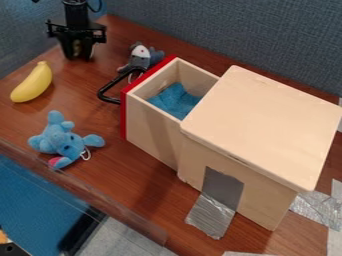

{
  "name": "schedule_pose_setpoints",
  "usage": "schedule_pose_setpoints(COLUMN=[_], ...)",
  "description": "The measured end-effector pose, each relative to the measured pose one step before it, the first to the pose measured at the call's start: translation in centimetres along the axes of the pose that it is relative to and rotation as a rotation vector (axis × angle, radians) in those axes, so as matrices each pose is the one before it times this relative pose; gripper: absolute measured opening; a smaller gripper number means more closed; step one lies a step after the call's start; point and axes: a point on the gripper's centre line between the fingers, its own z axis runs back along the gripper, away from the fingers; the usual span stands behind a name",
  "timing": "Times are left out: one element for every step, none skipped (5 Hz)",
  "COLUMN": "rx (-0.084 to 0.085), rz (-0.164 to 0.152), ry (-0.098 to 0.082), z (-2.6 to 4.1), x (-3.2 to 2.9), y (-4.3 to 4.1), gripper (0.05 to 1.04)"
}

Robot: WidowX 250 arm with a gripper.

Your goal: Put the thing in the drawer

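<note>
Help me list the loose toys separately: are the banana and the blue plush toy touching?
Apart. The camera view shows a strip of brown tabletop between the banana and the blue plush toy.

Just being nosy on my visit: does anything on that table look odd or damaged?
The wooden box looks makeshift: silver tape runs from its side onto the tabletop, perhaps to hold it down. Nothing looks spilled or broken.
</note>
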Motion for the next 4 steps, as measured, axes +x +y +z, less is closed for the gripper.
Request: schedule_pose_setpoints(rx=[0.0039,0.0068,0.0025,-0.0410], rz=[0.0037,-0.0034,-0.0018,-0.0200], ry=[-0.0002,-0.0019,-0.0017,-0.0175], z=[-0.100,0.106,0.144,2.055], x=[-0.183,-0.022,-0.217,-1.191], y=[0.063,0.113,0.052,-1.314], gripper=[0.209,0.110,0.084,0.084])
